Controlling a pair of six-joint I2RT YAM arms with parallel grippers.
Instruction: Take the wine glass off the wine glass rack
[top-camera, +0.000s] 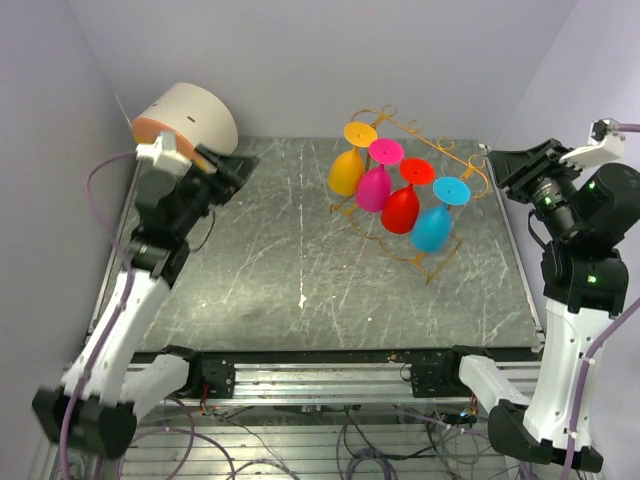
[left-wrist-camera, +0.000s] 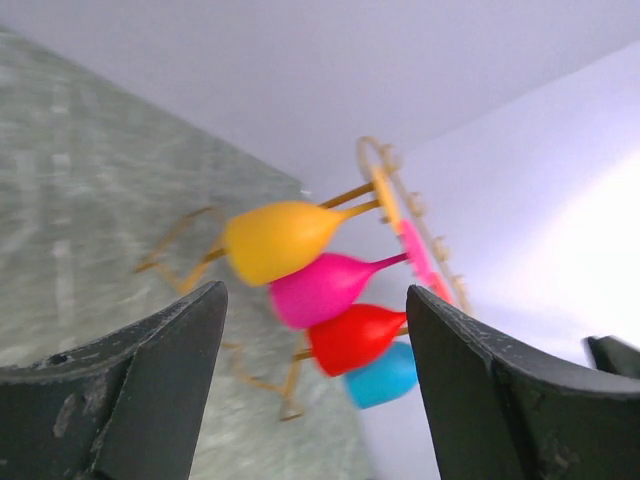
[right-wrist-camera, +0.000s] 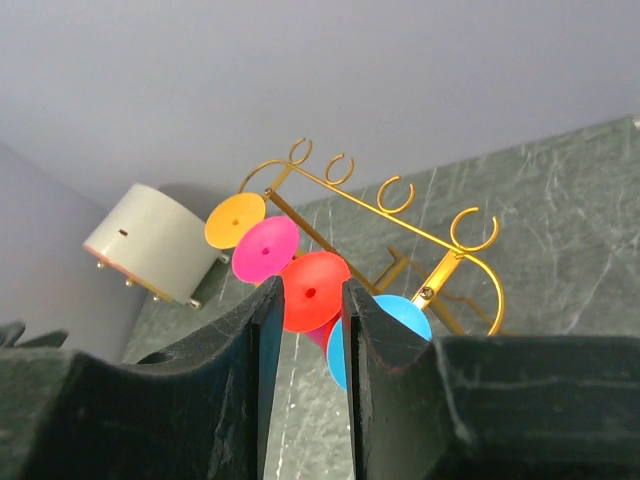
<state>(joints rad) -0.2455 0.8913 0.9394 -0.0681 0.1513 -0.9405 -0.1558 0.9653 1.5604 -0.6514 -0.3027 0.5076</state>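
Right tool (right-wrist-camera: 313, 290): fingers parted by a narrow gap, nothing between them; raised at the right edge of the worktop (top-camera: 280, 260), pointing left at the rack
Left tool (left-wrist-camera: 315, 300): spread wide, grasping nothing; at the far-left corner, just beside the round cream box (top-camera: 190, 115), facing across the worktop
Nearer arm: the right one, near the rack's right end; the left tool is well apart from it
Wine glass rack (right-wrist-camera: 442, 275): gold wire, standing on the far-right part of the worktop
Glasses: 4 hang bowl down, feet resting on the rails, none taken off yet
Order from the right tool: blue glass (top-camera: 432, 228) first, then red glass (top-camera: 400, 210), pink glass (top-camera: 373, 190), yellow glass (top-camera: 346, 172) last
Long axis: stems roughly upright; the row runs on a diagonal from far-left to near-right
Judgement: the blue glass looks the likeliest pick; its stem lies left of the right tool and somewhat lower, so the fingers would need to widen, close across the stem and slide the foot along the rails
Unclear: which rail end is free
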